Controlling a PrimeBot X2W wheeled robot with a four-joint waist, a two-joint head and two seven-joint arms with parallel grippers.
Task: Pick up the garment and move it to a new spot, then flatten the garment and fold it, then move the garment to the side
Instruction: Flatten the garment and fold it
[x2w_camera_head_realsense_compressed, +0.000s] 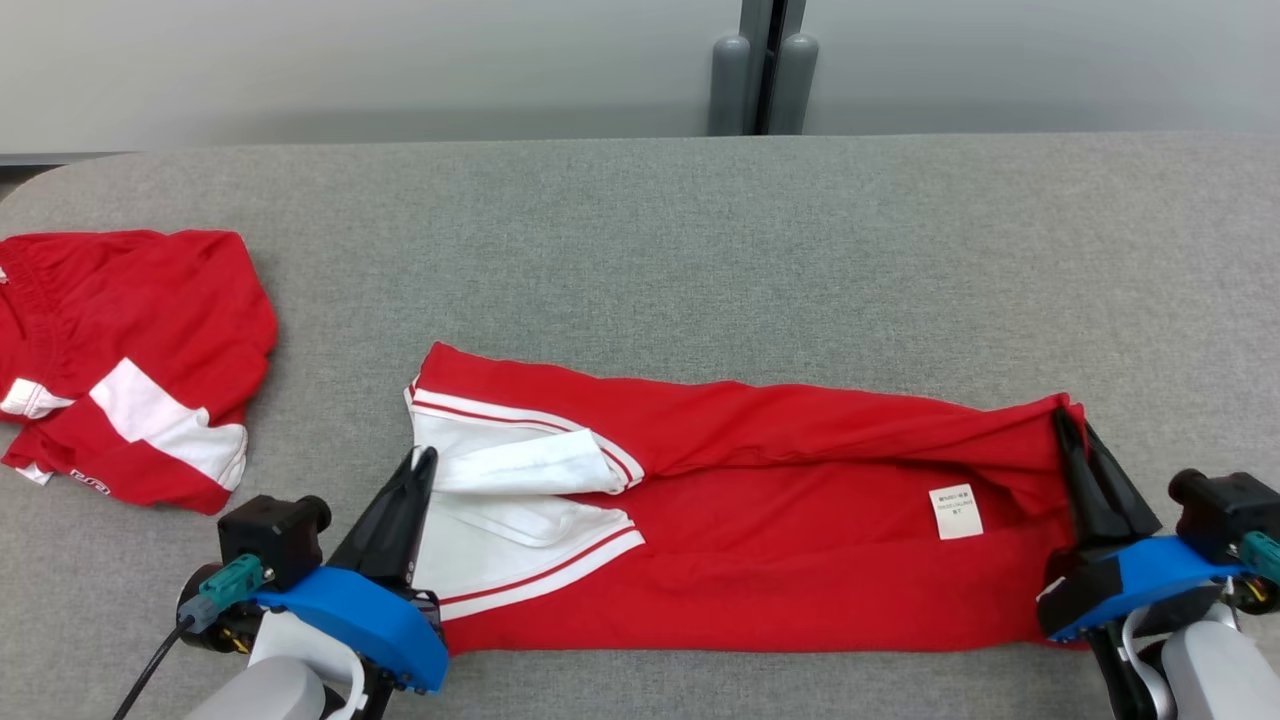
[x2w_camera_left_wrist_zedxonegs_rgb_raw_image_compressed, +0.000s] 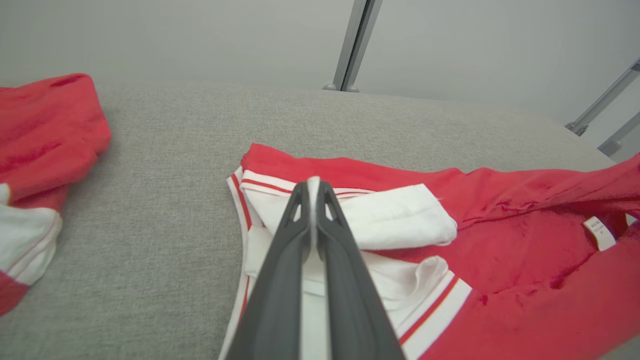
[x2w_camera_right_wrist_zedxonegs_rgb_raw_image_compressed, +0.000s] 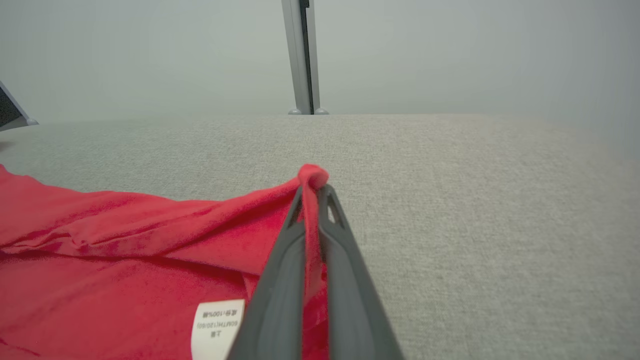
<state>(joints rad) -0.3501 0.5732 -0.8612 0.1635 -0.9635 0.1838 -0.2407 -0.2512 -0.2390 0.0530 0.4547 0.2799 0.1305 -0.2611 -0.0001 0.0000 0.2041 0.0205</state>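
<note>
The red shirt (x2w_camera_head_realsense_compressed: 800, 540) lay spread on the gray table (x2w_camera_head_realsense_compressed: 700, 230), near the front edge. The left gripper (x2w_camera_head_realsense_compressed: 424, 462) pinched its white end tight, and the right gripper (x2w_camera_head_realsense_compressed: 1063, 418) pinched its red end tight. Another red cloth (x2w_camera_head_realsense_compressed: 130, 340) lay far left.

I am viewing the red garment (x2w_camera_head_realsense_compressed: 800, 540) lying spread sideways along the near edge of the table (x2w_camera_head_realsense_compressed: 640, 220). Its white, red-striped sleeves (x2w_camera_head_realsense_compressed: 510, 500) are folding over the left end; a white care label (x2w_camera_head_realsense_compressed: 956, 511) is showing near the bunched right end.
</note>
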